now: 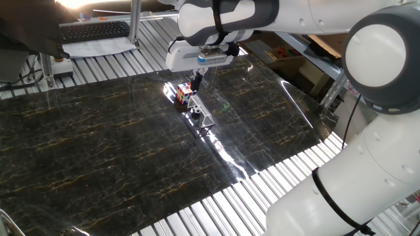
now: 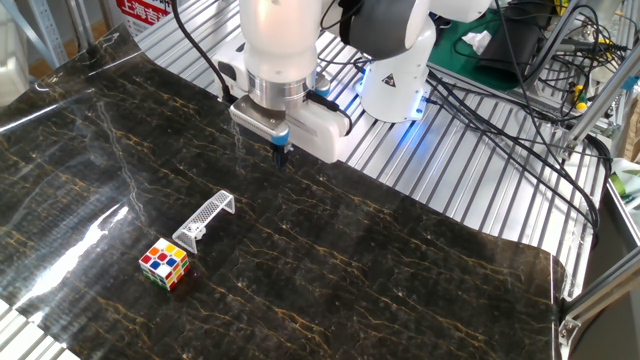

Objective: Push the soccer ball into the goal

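Silvery goal [image 2: 207,218], soccer ball [image 1: 195,117] just beside it, well apart from claw [image 2: 281,152].
Tips together, clamped on nothing; goal's length running roughly toward them.

So my arm's stretched out with the wrist pointing straight down, and my gripper [image 2: 282,153] is hanging in the air, fingers pinched together with nothing between them.

On the dark marble-look table [image 2: 400,260], three small things can be counted: one multicoloured puzzle cube [image 2: 164,264], one silvery metal goal [image 2: 204,220] and one tiny soccer ball [image 1: 195,115] tucked at the goal. One robot arm [image 2: 275,50] is seen above, with one gripper [image 2: 280,154].
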Controlling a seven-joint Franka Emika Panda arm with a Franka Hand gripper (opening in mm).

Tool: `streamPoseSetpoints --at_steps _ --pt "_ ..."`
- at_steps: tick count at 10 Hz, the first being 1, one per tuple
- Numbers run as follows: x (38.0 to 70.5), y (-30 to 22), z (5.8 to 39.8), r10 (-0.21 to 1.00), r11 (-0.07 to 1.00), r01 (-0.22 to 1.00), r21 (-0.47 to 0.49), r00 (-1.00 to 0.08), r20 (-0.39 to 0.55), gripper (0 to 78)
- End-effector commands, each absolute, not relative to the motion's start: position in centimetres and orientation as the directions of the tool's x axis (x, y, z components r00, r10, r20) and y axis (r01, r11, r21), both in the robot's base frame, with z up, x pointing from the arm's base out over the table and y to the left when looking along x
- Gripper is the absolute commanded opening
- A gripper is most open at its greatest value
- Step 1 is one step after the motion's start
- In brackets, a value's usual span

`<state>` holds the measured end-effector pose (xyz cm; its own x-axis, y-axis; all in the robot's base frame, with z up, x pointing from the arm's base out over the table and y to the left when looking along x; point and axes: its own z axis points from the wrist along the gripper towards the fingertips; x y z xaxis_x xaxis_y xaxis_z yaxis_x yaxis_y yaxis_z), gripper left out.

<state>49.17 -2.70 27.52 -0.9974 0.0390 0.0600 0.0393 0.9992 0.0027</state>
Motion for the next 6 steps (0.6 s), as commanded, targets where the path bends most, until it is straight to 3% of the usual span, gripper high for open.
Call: streamPoseSetpoints --at_steps 1,6 --pt "49.27 -2.71 27.65 0.035 0.999 0.035 -0.001 -0.998 0.052 0.0" --pt "49.25 -2.70 27.65 0.023 1.000 0.023 -0.006 -0.999 0.049 0.0"
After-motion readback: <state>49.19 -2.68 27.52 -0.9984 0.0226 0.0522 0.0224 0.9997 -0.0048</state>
